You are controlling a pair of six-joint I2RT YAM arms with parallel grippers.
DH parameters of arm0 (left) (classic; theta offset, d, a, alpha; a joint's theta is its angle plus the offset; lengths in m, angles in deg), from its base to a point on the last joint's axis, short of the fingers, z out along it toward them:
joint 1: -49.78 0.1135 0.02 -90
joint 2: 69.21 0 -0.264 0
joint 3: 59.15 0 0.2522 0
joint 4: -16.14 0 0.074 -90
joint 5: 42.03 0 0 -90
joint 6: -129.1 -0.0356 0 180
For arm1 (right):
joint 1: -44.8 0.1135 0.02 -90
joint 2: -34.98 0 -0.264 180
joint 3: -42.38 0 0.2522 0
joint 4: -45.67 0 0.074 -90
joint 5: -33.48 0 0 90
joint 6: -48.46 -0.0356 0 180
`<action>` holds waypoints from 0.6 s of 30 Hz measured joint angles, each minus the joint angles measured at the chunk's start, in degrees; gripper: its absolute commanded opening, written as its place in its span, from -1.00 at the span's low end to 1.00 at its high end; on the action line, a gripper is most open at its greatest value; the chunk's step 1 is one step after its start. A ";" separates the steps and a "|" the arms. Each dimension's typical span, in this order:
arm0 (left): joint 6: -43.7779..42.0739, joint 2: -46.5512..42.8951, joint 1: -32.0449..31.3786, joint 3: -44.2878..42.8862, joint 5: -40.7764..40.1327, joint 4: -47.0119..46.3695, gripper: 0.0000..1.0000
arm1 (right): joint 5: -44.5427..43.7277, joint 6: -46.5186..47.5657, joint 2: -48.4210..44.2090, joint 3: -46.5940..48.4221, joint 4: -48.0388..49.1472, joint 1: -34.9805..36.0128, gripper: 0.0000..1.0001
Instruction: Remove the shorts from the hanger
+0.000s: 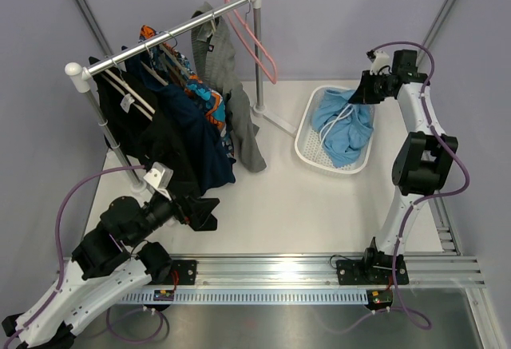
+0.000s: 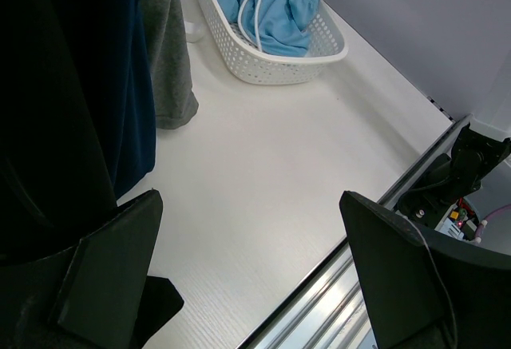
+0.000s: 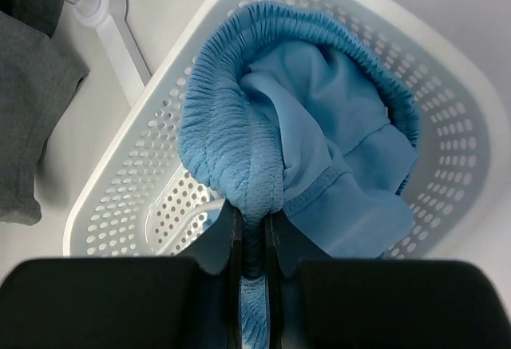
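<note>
The light blue shorts (image 1: 343,129) with a white drawstring lie bunched in the white basket (image 1: 307,137). My right gripper (image 1: 363,93) hangs over the basket's far end. In the right wrist view this gripper (image 3: 254,237) is shut on a fold of the blue waistband (image 3: 231,141). The grey shirt hangs from the rail (image 1: 172,33) and drapes down to the table. My left gripper (image 1: 209,213) stands open at the near left, beside the dark clothes, with nothing between its fingers (image 2: 120,245). The left wrist view shows the grey hem (image 2: 168,45) and the blue shorts (image 2: 275,5).
An empty pink hanger (image 1: 259,45) hangs at the rail's right end. Black and orange-and-blue patterned clothes (image 1: 180,125) fill the rail's left part. The rack's white foot (image 3: 104,13) lies between the grey shirt and the basket (image 3: 120,181). A metal rail (image 1: 319,273) borders the near edge.
</note>
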 measured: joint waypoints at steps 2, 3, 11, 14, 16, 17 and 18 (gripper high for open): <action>0.02 0.00 0.00 0.00 0.00 -0.04 0.98 | 0.15 0.04 1.03 -0.02 -0.68 0.04 -0.98; 0.02 0.00 0.00 0.00 0.00 -0.04 0.97 | 0.35 0.17 1.25 -0.09 -1.09 0.09 -0.95; -0.04 0.72 0.00 0.00 0.04 -0.31 0.98 | 1.03 11.06 0.70 -6.21 -5.68 4.48 -0.45; -0.07 1.55 0.00 0.00 0.04 -0.50 0.98 | -0.39 13.33 0.70 -9.90 -7.67 6.93 0.16; -0.11 1.95 0.00 -0.02 0.04 -0.48 0.97 | -1.11 14.29 0.59 -10.14 -9.31 7.34 0.41; -0.11 2.01 0.00 -0.02 0.04 -0.42 0.98 | -1.38 15.02 0.42 -9.66 -10.12 7.19 0.45; -0.13 2.01 0.00 -0.02 0.04 -0.37 0.97 | -1.49 15.43 -0.04 -8.79 -10.95 6.88 0.50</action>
